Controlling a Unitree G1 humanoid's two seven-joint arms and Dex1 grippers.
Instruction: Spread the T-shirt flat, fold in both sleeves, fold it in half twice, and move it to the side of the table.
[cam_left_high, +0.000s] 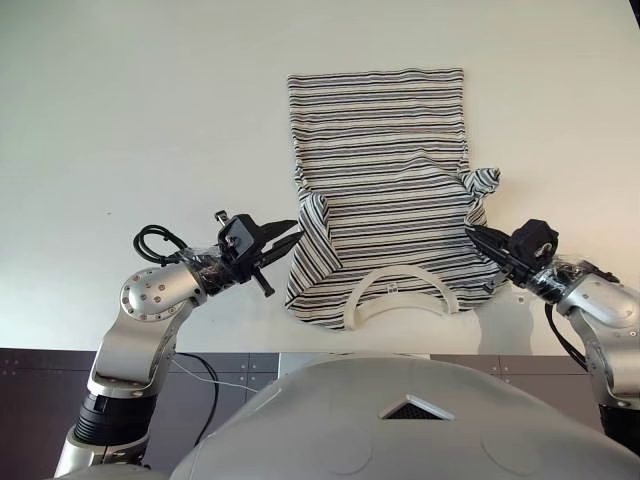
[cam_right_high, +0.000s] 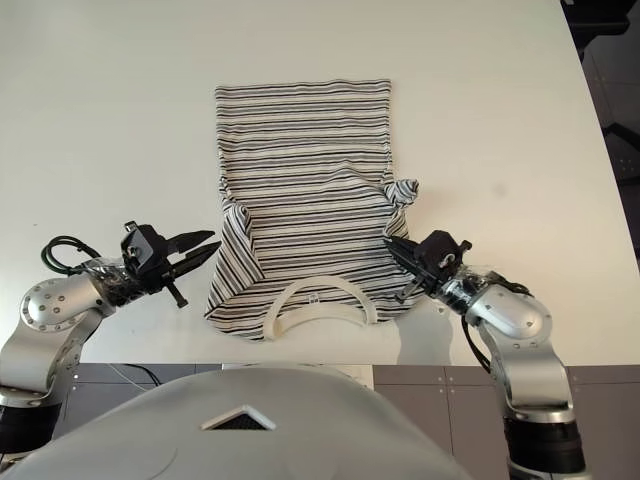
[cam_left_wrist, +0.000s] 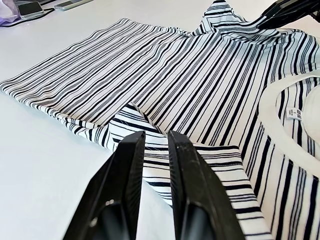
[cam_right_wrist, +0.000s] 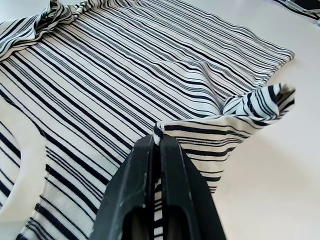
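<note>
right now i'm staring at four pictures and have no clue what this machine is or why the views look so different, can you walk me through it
It is a humanoid robot with two arms, each ending in a two-fingered gripper. The two wide pictures come from cameras in its head, looking down over its arms at a white table. The two close pictures come from cameras on its wrists, so the black prongs up front belong to that arm itself. On the table lies a striped T-shirt, its white collar nearest the robot and its left sleeve turned inward, the right one bunched up. The left gripper is slightly open beside the shirt's left edge and holds nothing. The right gripper is shut and seems to pinch the folded right edge.
</note>
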